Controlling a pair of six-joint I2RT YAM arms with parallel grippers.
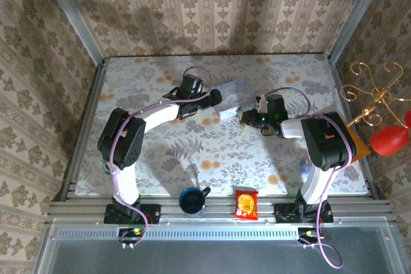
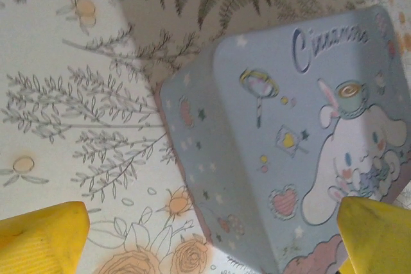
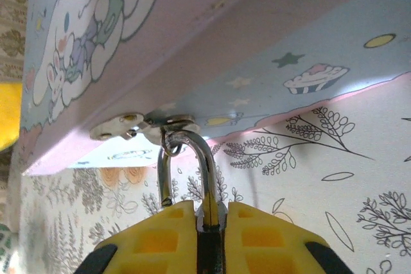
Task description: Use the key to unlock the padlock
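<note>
The padlock [image 3: 205, 178] hangs by its silvery shackle from the metal hasp [image 3: 138, 126] of a pale blue cartoon tin box [image 3: 192, 43]. My right gripper [image 3: 210, 213] is shut on the padlock's small dark body, yellow fingers [image 3: 160, 235] pressed to both sides. In the top view that gripper [image 1: 247, 117] sits just right of the box [image 1: 234, 88]. My left gripper [image 2: 209, 242] stands wide open at the box's [image 2: 289, 126] other end, one box corner lying between its yellow fingertips [image 2: 38, 239]. The key is out of view.
A dark blue cup [image 1: 191, 200] and a red snack packet [image 1: 245, 203] rest at the near table edge between the arm bases. A gold wire stand with a red ball [image 1: 387, 138] is off the table's right side. Patterned walls close the back and sides.
</note>
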